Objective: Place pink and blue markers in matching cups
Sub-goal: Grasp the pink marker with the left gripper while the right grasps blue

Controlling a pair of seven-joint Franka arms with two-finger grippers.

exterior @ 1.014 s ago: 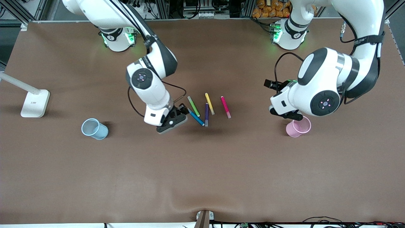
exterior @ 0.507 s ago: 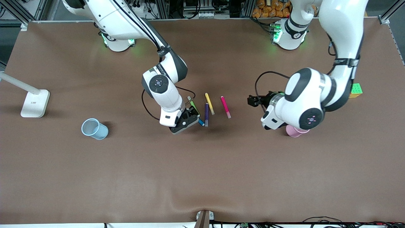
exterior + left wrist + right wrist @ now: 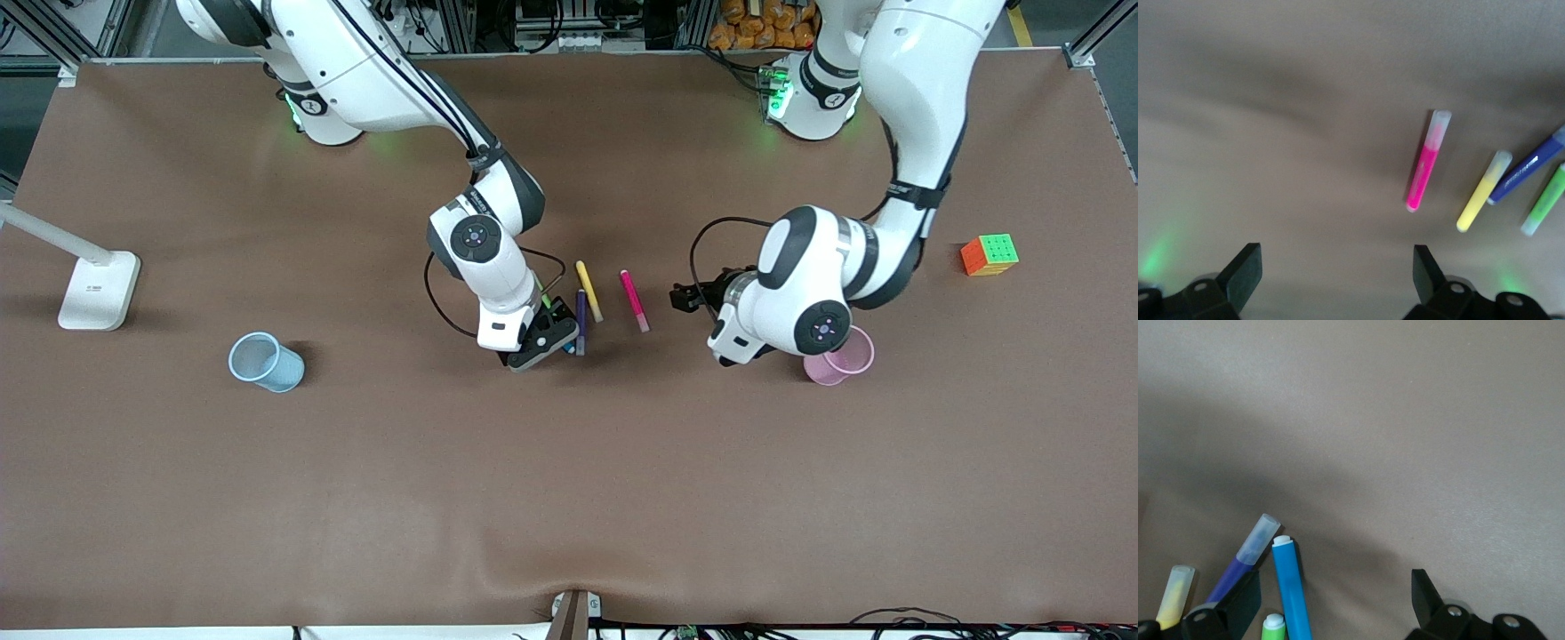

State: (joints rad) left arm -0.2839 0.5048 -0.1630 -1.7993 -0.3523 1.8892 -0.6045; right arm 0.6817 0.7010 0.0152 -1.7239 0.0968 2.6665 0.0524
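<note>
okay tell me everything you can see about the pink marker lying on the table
The pink marker is a slim magenta felt-tip pen of plastic look, with a paler translucent cap on one end. It lies flat on the brown table, touching nothing, beside the yellow marker toward the left arm's end. The left tool is open and hangs short of it, between it and the pink cup.

Markers, mid-table, in a row: blue marker point(image 3: 1291, 587) under the right gripper point(image 3: 540, 342); purple marker point(image 3: 581, 322), yellow marker point(image 3: 589, 291) and pink marker point(image 3: 634, 300) succeed it toward the left arm's end. Pink cup point(image 3: 840, 356) beside the left gripper point(image 3: 725, 351). Blue cup point(image 3: 264, 361) near the right arm's end.
</note>
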